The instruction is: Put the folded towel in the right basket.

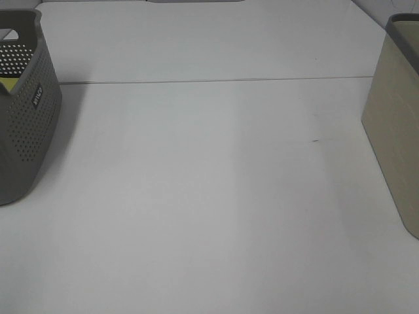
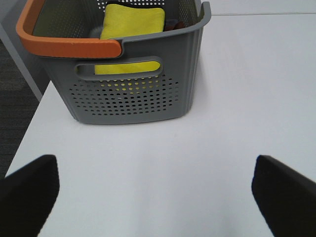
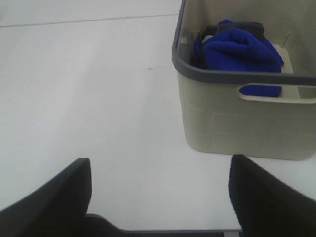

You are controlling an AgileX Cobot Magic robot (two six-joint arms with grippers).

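A folded yellow towel (image 2: 133,22) lies inside the grey perforated basket (image 2: 133,98) at the table's left edge (image 1: 26,131); a sliver of yellow (image 1: 9,84) shows in the high view. The beige basket (image 1: 396,131) stands at the right edge, and in the right wrist view (image 3: 237,123) it holds a bunched blue towel (image 3: 239,49). My left gripper (image 2: 158,197) is open and empty, a short way in front of the grey basket. My right gripper (image 3: 160,192) is open and empty, in front of the beige basket. Neither gripper shows in the high view.
The grey basket has an orange handle (image 2: 64,47) on its rim. The white table (image 1: 209,196) runs between the two baskets, with a seam (image 1: 209,81) across the back. The table's left edge drops to dark floor (image 2: 15,98).
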